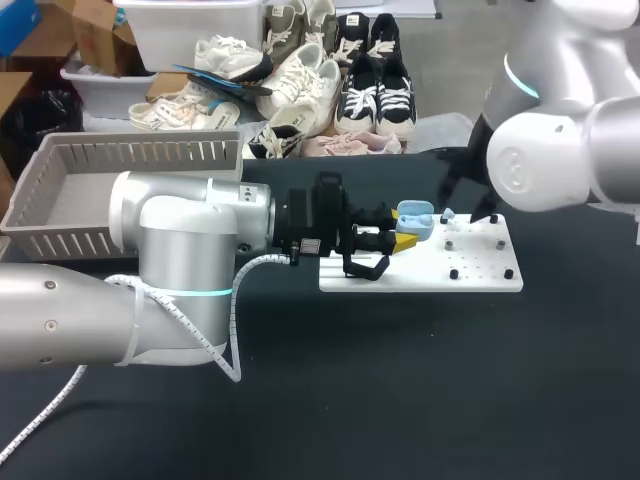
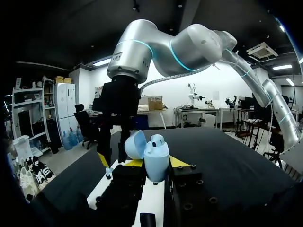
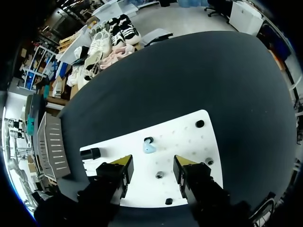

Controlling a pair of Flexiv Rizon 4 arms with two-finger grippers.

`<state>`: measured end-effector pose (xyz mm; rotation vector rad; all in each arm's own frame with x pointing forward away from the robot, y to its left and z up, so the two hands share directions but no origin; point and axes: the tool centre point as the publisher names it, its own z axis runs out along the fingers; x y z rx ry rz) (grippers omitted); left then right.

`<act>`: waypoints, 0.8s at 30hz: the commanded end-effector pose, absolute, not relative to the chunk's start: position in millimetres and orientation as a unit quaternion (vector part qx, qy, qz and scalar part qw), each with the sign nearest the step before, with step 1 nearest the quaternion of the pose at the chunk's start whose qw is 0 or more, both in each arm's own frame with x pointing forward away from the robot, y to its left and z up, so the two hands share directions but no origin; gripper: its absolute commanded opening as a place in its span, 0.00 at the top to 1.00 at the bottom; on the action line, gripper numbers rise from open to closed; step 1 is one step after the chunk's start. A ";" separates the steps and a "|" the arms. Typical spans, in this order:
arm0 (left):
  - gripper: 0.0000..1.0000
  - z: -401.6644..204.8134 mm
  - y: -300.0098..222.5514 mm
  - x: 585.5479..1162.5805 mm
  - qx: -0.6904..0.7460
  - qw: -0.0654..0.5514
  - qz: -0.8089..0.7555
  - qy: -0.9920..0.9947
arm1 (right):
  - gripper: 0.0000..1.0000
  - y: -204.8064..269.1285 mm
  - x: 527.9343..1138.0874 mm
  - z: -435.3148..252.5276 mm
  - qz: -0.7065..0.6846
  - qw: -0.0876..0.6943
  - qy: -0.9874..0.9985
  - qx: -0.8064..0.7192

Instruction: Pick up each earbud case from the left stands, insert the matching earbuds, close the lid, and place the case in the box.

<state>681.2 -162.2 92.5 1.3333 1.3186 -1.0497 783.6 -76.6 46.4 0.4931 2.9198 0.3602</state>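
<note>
Above the middle of the white board (image 1: 480, 270), near the far edge of the table (image 1: 400, 400), the pale blue earbud case (image 2: 156, 163) stands lid-open, pinched between the fingers of the left gripper (image 1: 404, 238). The right gripper (image 3: 152, 171) hangs over the board, fingers spread, a loose earbud (image 3: 149, 147) just ahead. The grey box (image 1: 130, 152) sits at the far left corner.

Overhead, the left arm (image 1: 180, 250) covers the near corner of the box (image 1: 130, 153) at nine o'clock. The tiny blue piece (image 3: 149, 147) ahead of the right gripper (image 3: 153, 164) is perhaps an earbud.
</note>
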 end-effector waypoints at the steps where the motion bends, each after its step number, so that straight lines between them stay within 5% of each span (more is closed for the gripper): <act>1: 1.00 91.4 -162.1 681.5 0.545 0.477 -0.430 0.538 | 0.46 -70.5 780.2 44.0 0.116 0.087 0.975 0.168; 24: 1.00 91.4 -162.1 681.5 0.545 0.477 -0.430 0.538 | 0.43 -69.0 790.4 31.3 0.117 0.081 0.975 0.172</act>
